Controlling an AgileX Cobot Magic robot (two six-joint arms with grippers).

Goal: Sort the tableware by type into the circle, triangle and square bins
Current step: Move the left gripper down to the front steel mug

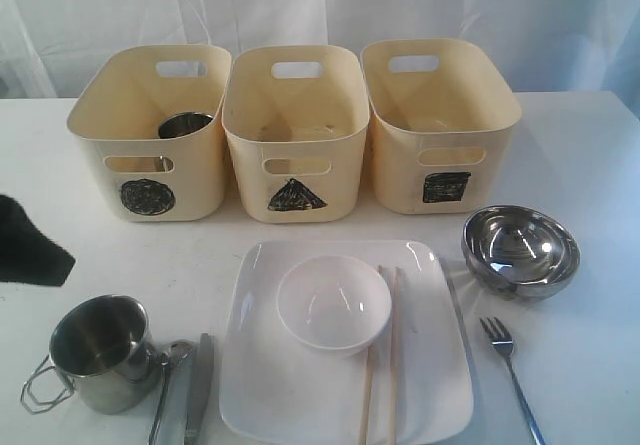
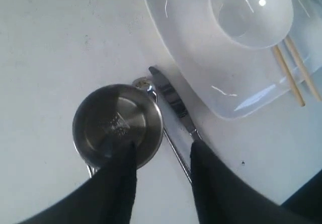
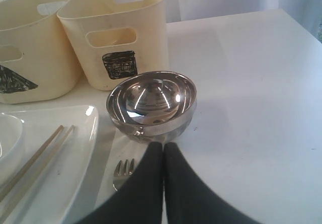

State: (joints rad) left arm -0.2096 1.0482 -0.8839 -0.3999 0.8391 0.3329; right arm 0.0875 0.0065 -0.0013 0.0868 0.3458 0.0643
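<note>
Starting at the far left of the exterior view: a black part of the left arm (image 1: 28, 247) pokes in over the white table (image 1: 590, 165). Left gripper (image 2: 163, 149) seen in its wrist view, jaws spread wide, holding nothing; one finger (image 2: 118, 183) overlaps the rim of the steel mug (image 1: 100, 350), the other covers the knife's handle end, cannot tell if either touches. Mug stands upright at front left, wire handle pointing to the table's left edge. Behind it is the circle bin (image 1: 195, 170), leftmost of three in a row, with a second steel mug (image 1: 185, 123) inside. Spoon (image 1: 165, 395) lies just beside the front mug, its bowl end against the mug's base. Knife (image 1: 200, 385) lies just beside the spoon, between it and the plate. Triangle bin (image 1: 340, 165) is in the middle of the row, touching both neighbours. Large white square plate (image 1: 270, 385) sits front centre, with the small white bowl (image 1: 333, 305) upright on it and the chopsticks (image 1: 392, 345) lying on it just right of the bowl. Square bin (image 1: 400, 165) is on the right of the row. Steel bowl (image 1: 520, 250) sits upright in front of it, right of the plate. Fork (image 1: 505, 350) lies in front of the steel bowl, tines toward it. Right gripper (image 3: 163, 146) shows only in its wrist view, jaws pressed together and pinching nothing, tips just short of the steel bowl and above the fork
</note>
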